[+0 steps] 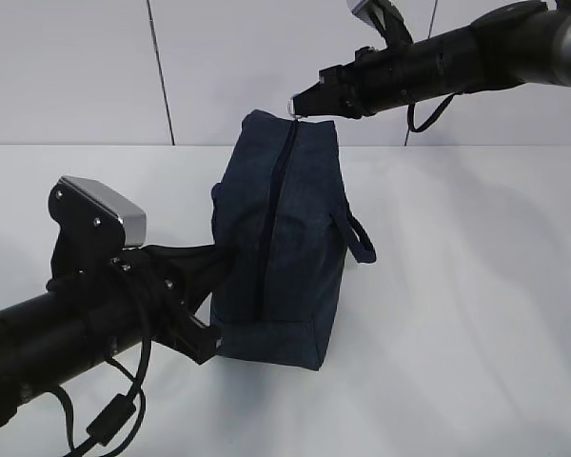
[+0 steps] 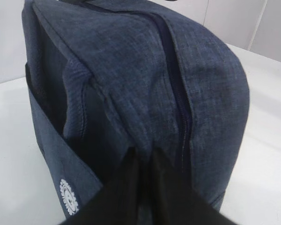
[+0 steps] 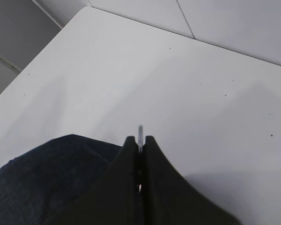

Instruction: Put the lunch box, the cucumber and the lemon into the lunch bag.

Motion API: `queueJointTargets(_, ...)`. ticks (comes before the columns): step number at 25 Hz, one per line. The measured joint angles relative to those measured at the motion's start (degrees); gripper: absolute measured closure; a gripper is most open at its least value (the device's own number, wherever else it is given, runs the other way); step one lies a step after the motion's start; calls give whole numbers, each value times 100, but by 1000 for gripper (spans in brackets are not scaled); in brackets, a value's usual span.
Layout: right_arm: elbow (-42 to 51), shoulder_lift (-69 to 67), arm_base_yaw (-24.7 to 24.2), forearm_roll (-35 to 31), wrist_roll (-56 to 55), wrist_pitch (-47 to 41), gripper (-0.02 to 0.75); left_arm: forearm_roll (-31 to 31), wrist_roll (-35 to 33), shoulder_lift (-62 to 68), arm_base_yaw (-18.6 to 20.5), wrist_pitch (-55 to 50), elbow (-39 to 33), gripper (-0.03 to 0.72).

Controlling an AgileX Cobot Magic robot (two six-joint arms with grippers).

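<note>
there, lunch bag (image 1: 281, 248) pinched between grippers: left gripper (image 1: 209, 271) on fabric, right gripper (image 1: 300, 103) on zipper pull (image 1: 293, 107)

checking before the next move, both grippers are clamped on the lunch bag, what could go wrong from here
1. The right gripper pinches only the thin silver zipper pull; it may slip out under tension.
2. The left gripper holds just a fold of fabric at the lunch bag end, so the bag may drag or tip on the table.
3. The zipper looks fully closed, and nothing can go in yet.
</note>
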State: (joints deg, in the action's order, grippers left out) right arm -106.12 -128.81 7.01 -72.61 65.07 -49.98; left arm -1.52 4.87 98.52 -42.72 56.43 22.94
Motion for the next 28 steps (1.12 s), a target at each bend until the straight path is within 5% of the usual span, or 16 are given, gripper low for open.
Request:
queueJointTargets(5,0,-8,0,0,3,-12,718,67,331,0,0,-71,0,625)
queueJointTargets(13,0,-8,0,-4,74,-34,718,67,889,-74,0,-372,-68,213)
queueJointTargets(15,0,-8,0,-4,74,-34,718,95,927,-290,0,-596,-132,165)
queueJointTargets(22,0,-8,0,-41,74,-34,718,597,962,-2155,-10,-2493,-65,137)
queueJointTargets(28,0,-8,0,-45,74,-61,718,757,983,-3145,377,-5643,1701,142)
